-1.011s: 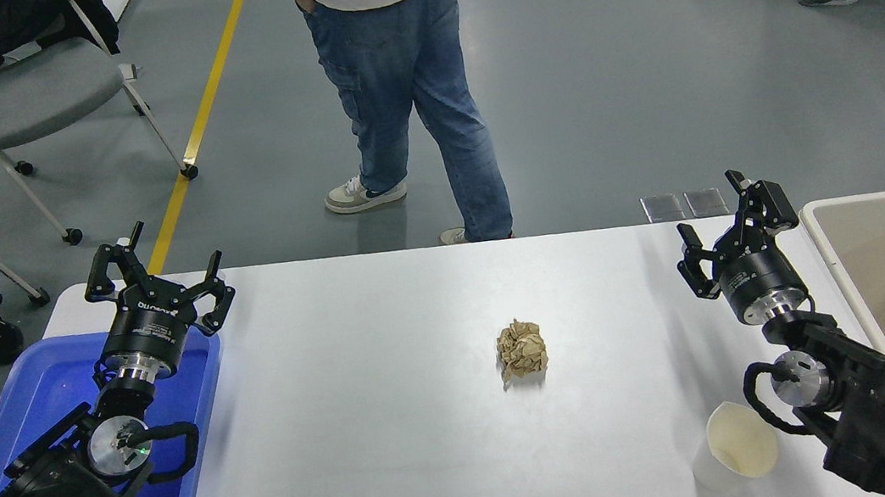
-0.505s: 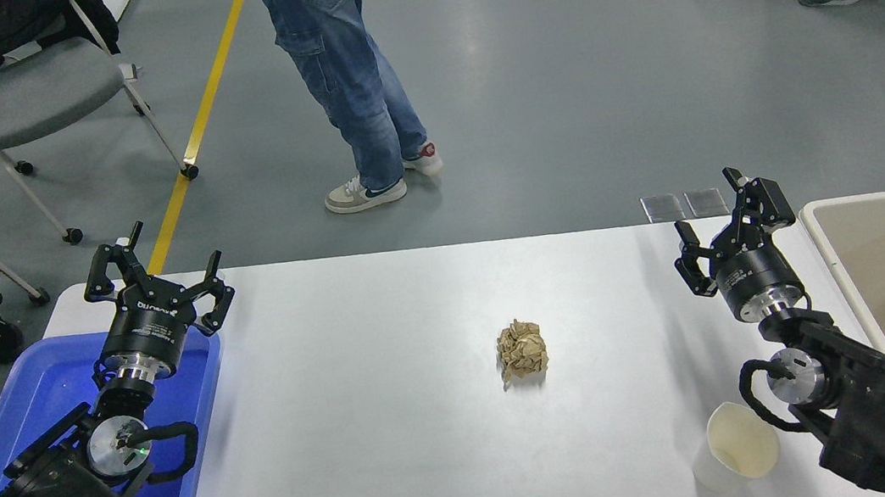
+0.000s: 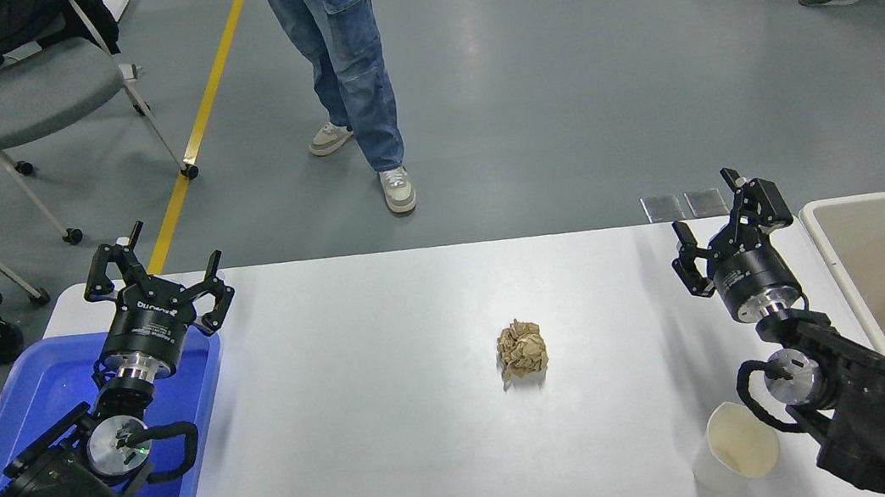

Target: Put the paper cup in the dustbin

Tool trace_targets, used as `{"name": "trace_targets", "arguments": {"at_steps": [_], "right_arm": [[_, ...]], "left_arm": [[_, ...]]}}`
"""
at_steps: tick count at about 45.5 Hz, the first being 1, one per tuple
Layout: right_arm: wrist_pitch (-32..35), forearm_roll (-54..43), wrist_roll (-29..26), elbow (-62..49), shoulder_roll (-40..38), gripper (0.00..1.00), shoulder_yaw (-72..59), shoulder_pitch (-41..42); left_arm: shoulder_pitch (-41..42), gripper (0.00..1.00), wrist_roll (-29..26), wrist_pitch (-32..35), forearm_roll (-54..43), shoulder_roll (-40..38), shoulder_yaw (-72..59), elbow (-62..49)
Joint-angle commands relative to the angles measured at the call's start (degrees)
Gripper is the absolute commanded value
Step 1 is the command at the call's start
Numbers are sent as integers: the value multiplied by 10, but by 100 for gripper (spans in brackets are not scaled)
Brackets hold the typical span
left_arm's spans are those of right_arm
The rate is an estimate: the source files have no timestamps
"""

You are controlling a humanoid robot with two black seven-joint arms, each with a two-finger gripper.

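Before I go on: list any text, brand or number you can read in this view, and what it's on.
Nothing can be read for certain.
Left gripper: white lettering on its black body, too small and tilted to read.
Right gripper: faint print on its collar, blurred.
Small white paper cup, crumpled brown paper ball, blue plastic tub, beige rectangular dustbin: no markings visible.

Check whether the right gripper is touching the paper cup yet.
Apart. The head view shows the right gripper open over the table's far right, with the paper cup standing near the front edge, beside that arm's wrist.
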Motion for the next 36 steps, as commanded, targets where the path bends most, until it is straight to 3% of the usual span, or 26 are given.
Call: {"name": "trace_targets", "arguments": {"at_steps": [1, 30, 36], "right_arm": [[-1, 2, 0, 3, 1, 100, 4, 0], [-35, 23, -23, 9, 2, 100, 4, 7], [-50, 22, -21, 91, -28, 100, -7, 1]], "left_arm": [[0, 100, 0, 0, 0, 0, 0, 0], [0, 100, 0, 0, 0, 0, 0, 0], [0, 100, 0, 0, 1, 0, 0, 0]]}}
